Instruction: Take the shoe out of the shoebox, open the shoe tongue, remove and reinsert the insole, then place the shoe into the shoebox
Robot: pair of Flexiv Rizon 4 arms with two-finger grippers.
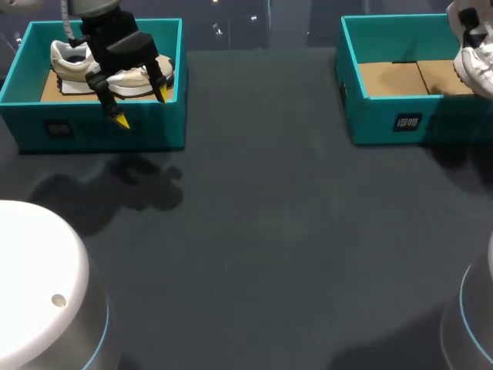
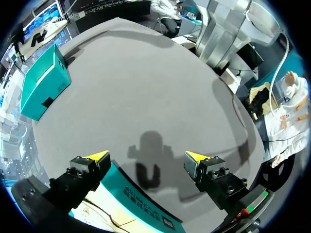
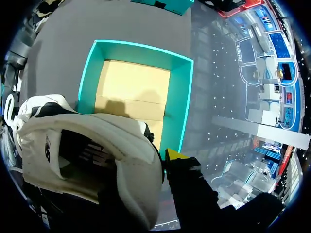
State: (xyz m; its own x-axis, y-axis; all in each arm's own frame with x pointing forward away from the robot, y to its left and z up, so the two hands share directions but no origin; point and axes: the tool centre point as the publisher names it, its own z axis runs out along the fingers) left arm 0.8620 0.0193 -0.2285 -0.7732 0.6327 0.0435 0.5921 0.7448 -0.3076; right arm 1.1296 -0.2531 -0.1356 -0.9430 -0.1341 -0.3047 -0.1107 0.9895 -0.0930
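The right pincer (image 3: 150,162) gripped a white shoe (image 3: 97,145), one yellow tip showing beside it, and held it aloft over the open right shoebox (image 3: 182,97), probably so the shoe could be worked on clear of the box. The left pincer (image 1: 141,106) hovered wide open and empty above the front wall of the left shoebox (image 1: 100,131) on the desk (image 1: 269,231). Another shoe (image 1: 68,60) lay inside.

We log just table (image 1: 262,231): dark grey matte top, filling most of frame from centre to lower edge. Soft shadows (image 1: 108,193) lie on it left of centre; we spot fainter dark patch at right edge, upper half.
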